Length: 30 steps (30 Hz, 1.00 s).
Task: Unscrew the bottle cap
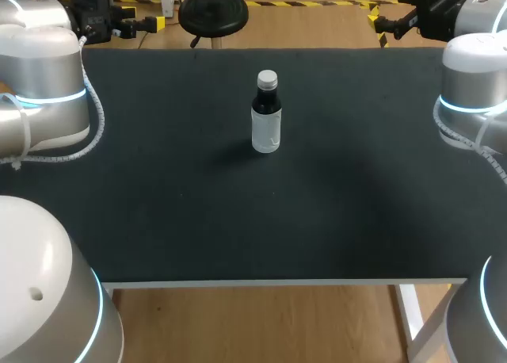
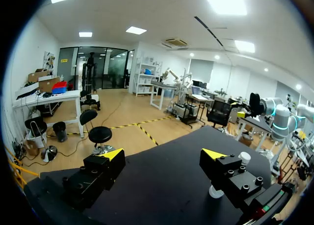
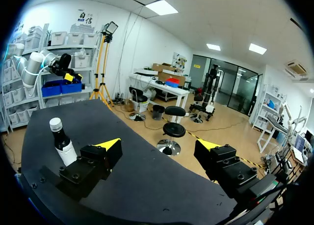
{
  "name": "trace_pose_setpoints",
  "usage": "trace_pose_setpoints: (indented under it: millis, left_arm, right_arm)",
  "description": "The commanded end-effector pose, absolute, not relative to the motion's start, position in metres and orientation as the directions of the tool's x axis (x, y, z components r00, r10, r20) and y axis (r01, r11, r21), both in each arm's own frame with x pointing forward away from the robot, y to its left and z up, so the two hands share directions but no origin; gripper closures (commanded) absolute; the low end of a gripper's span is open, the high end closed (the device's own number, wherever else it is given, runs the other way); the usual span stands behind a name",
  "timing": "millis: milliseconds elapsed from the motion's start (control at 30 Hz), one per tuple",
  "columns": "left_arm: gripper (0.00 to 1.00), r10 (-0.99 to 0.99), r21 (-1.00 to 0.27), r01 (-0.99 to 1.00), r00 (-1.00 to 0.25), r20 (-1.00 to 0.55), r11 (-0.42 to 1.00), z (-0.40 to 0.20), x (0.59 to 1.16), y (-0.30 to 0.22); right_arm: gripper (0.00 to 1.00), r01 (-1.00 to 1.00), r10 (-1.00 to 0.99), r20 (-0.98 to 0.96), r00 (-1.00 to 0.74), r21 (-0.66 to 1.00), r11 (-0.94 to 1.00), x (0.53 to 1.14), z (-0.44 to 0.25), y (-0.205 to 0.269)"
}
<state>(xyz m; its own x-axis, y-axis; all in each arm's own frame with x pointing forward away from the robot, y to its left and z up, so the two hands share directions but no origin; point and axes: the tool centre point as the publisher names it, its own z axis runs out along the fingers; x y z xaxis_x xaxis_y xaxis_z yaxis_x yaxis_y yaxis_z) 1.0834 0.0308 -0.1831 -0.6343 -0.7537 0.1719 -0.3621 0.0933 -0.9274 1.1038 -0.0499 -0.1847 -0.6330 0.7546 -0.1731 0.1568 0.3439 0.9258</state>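
Black matting covers the surface (image 1: 158, 220), and on it 1 small bottle (image 1: 266, 124) stands upright, a little past the middle toward the far edge and well apart from both arms. Its body is dark above and pale below, and its silver cap (image 1: 268, 79) is on.

The left end effector (image 2: 163, 155) hangs over the far left corner with its 2 fingers spread wide and nothing between them. In its wrist view the bottle sits beside and partly behind 1 finger. The right end effector (image 3: 159, 145) hangs over the far right corner, likewise wide and empty, with the bottle off to the side of 1 finger.

I judge the task to be at its start: nothing grips the bottle. The next move likely calls for 1 arm to come in low and clamp the body so it cannot spin, and for the other to come down over the cap, close on it from 2 sides and twist. The bottle looks narrow and light, so an off-centre nudge could topple it.
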Motion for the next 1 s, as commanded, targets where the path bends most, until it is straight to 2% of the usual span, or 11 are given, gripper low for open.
trace_pose_setpoints:
  millis: [33,700,1000]
  left_arm:
    - [0.0,-0.754,-0.926,-0.365,-0.634,0.173,0.095,-0.182,1.083,0.031]
    - [0.0,-0.754,-0.926,-0.365,-0.634,0.173,0.095,-0.182,1.083,0.031]
    - [0.0,-0.517,-0.975,-0.165,-0.853,0.067,0.146,-0.189,1.068,0.009]
  right_arm:
    - [0.0,0.157,0.755,-0.173,-0.633,0.926,0.344,1.104,-0.185,-0.05]
    - [0.0,0.157,0.755,-0.173,-0.633,0.926,0.344,1.104,-0.185,-0.05]
    - [0.0,0.157,0.755,-0.173,-0.633,0.926,0.344,1.104,-0.185,-0.05]
